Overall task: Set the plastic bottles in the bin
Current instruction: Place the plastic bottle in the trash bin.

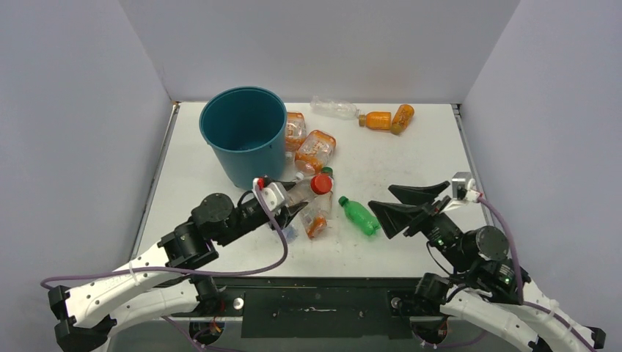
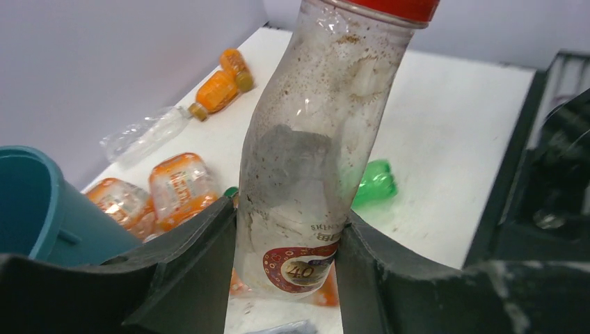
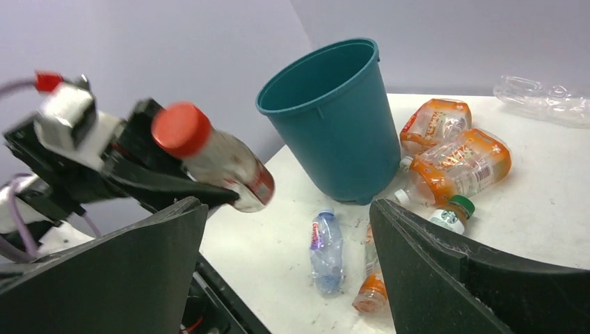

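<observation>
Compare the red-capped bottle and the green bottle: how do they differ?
The red-capped bottle is clear; the green bottle is tinted green. The red-capped bottle is clamped in the left gripper, off the table; the green bottle lies loose on it. Both are capped and outside the bin.

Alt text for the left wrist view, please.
The left gripper is shut on a grimy clear red-capped bottle. Behind it, a green bottle and several orange bottles lie on the white table, and the teal bin stands at the left edge.
</observation>
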Robot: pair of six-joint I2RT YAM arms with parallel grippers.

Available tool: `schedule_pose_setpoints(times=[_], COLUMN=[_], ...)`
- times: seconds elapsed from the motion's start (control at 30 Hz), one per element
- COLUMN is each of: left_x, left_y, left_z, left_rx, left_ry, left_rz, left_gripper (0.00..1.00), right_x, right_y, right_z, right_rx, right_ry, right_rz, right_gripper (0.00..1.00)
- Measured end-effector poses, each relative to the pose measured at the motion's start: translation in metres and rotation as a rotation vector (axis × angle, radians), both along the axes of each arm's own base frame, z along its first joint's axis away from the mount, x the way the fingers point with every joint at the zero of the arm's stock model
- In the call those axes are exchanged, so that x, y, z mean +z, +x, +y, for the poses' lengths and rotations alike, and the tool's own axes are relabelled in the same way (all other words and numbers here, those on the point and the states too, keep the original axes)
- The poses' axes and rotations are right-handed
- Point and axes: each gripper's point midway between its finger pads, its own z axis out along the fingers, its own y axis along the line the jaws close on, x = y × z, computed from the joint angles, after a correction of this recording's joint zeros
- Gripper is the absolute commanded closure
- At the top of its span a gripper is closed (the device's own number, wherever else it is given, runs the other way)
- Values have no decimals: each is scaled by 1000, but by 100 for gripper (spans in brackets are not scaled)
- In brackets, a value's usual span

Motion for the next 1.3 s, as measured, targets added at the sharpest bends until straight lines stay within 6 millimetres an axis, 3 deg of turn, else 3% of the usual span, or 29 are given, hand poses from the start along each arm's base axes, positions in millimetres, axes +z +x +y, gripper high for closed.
schedule_pose_setpoints(times=[0.2,0.33,0.47,0.7,0.9,1.1,1.2,1.3], left_x=[44,66,71,84,76,67,64,62], left_y=[-15,-37,-51,-55,-62,-65,-65,-65], left_z=[-11,-22,-32,-35,-38,-41,-43,-45], left_rx=[-108,-232,-319,-359,-386,-403,-405,-409], left_ry=[-298,-438,-481,-539,-508,-484,-477,-471], left_rz=[203,325,426,489,531,551,559,563], left_gripper=[100,100,100,100,100,100,100,100], right_x=[-61,-81,-57,-27,-7,37,36,22], right_y=[6,5,0,-17,-25,-26,-21,-16], right_z=[47,76,88,99,88,82,91,105], right_rx=[123,215,271,376,377,359,364,385], right_ry=[-118,-135,-58,39,87,147,138,100], right_rz=[1,-4,-84,-175,-227,-286,-277,-241], right_gripper=[6,4,4,5,6,4,6,14])
